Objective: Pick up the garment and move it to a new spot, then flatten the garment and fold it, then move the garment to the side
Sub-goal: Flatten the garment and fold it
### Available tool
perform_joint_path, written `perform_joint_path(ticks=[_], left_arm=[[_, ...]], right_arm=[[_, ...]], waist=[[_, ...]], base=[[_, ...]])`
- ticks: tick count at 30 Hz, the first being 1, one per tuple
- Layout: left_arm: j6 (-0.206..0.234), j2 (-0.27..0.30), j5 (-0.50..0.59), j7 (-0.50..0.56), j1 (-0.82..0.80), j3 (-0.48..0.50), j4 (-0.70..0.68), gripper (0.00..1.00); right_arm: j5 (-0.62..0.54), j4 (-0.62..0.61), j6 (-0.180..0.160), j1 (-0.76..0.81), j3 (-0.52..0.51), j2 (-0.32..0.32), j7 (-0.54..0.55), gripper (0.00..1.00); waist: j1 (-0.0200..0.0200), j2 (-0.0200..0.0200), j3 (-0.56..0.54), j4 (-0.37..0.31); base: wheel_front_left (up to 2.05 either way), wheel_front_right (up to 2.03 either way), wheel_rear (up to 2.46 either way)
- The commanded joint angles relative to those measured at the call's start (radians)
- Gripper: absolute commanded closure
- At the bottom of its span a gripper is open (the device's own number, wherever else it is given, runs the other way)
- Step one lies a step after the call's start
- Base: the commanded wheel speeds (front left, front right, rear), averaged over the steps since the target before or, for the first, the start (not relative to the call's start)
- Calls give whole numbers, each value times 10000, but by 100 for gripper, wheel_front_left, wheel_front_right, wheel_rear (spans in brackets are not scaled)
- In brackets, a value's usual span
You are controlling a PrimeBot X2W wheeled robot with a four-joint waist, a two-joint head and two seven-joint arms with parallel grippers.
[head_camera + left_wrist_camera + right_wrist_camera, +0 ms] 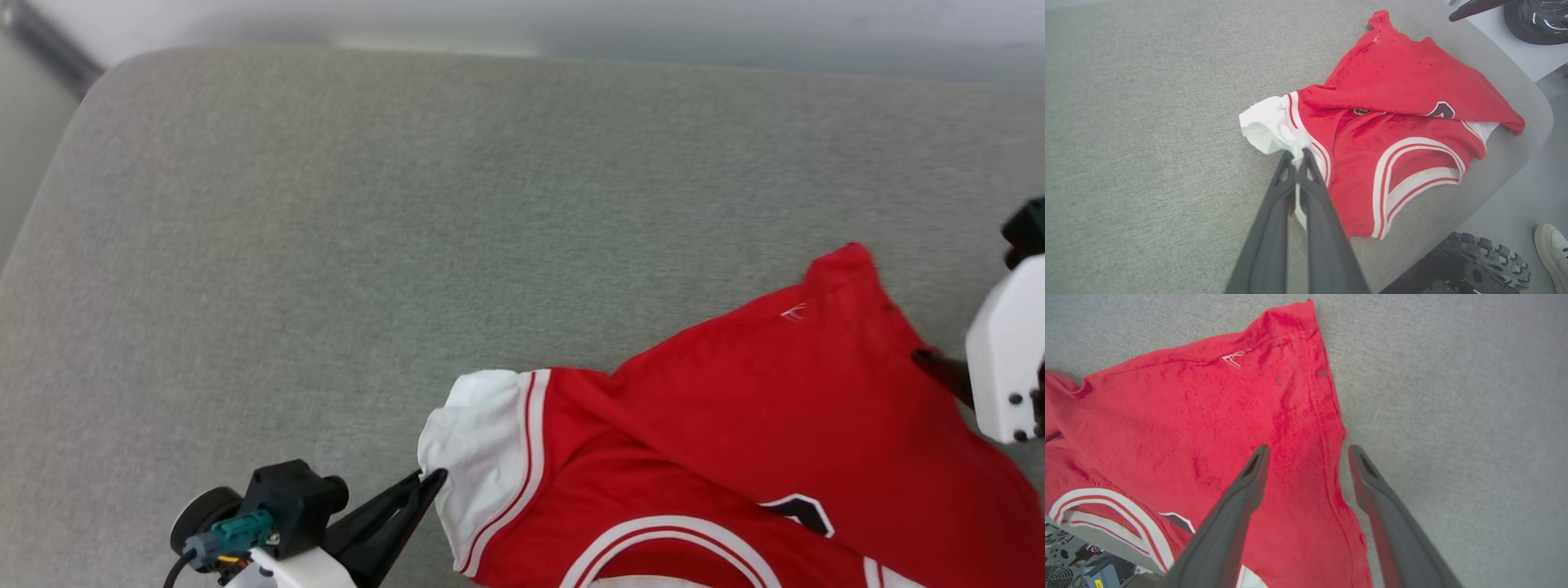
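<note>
Soft, light garment [735, 425] lies rumpled at the near right of the grey cushion [326, 245]: left gripper [1297, 157] clamped on its white sleeve [1265, 122], right gripper [1308, 451] spread wide over the red side edge, probably the best second hold for pulling the limp cloth flat.

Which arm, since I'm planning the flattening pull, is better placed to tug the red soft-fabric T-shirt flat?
Probably left: the left gripper is shut on the white sleeve of the red soft-fabric T-shirt, ready to pull. The right gripper stands open over the shirt's edge, gripping nothing.
</note>
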Motion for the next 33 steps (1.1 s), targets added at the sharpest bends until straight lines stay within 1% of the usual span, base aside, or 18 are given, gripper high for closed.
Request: perform_joint_path(ticks=[1, 7, 12, 17, 19, 23, 25, 26, 27, 28, 33], left_arm=[[-66, -44, 96, 23, -223, -55, -109, 100], [-249, -193, 333, 150, -779, -187, -306, 100], [-388, -340, 500, 159, -1170, -293, -388, 100], [-401, -546, 571, 16, -1336, -372, -329, 100], [-425, -578, 595, -37, -1400, -395, -304, 100], [-428, -609, 587, -80, -1488, -347, -281, 100], [-436, -598, 588, -102, -1495, -329, -244, 100], [-443, -594, 592, -111, -1506, -328, -230, 100], [-436, -602, 589, -125, -1528, -327, -226, 100], [-438, -614, 575, -128, -1545, -328, -219, 100], [-393, -570, 507, -159, -1490, -289, -165, 100]], right_arm=[[-166, 245, -3, -454, 125, 129, 83, 0], [-729, 1525, -3, -1640, 360, 193, -76, 0], [-1146, 2447, -3, -2172, 445, -18, -208, 0], [-1313, 3170, -3, -2297, 377, -19, -207, 0], [-1329, 3363, -3, -2192, 438, -63, -146, 0], [-1432, 3720, -3, -2058, 542, -88, -393, 0], [-1366, 3953, -3, -1982, 578, 32, -462, 0], [-1308, 4059, -3, -1944, 633, 90, -461, 27], [-1270, 4129, -3, -1906, 700, 121, -483, 72], [-1244, 4181, -3, -1853, 800, 113, -520, 100], [-1029, 4359, -3, -1760, 937, -83, -981, 100]], waist=[[-1, 0, 481, 461], [-1, 0, 1111, 1092], [-1, 0, 1490, 1492], [-1, 0, 1745, 1763], [-1, 0, 1825, 1844], [-1, 0, 1915, 1929], [-1, 0, 1919, 1944], [-1, 0, 1909, 1946], [-1, 0, 1898, 1943], [-1, 0, 1884, 1936], [-1, 0, 1673, 1814]], base=[[0, 0, 0], [0, 0, 0], [0, 0, 0], [0, 0, 0], [0, 0, 0], [0, 0, 0], [0, 0, 0], [0, 0, 0], [0, 0, 0], [0, 0, 0], [0, 0, 0]])
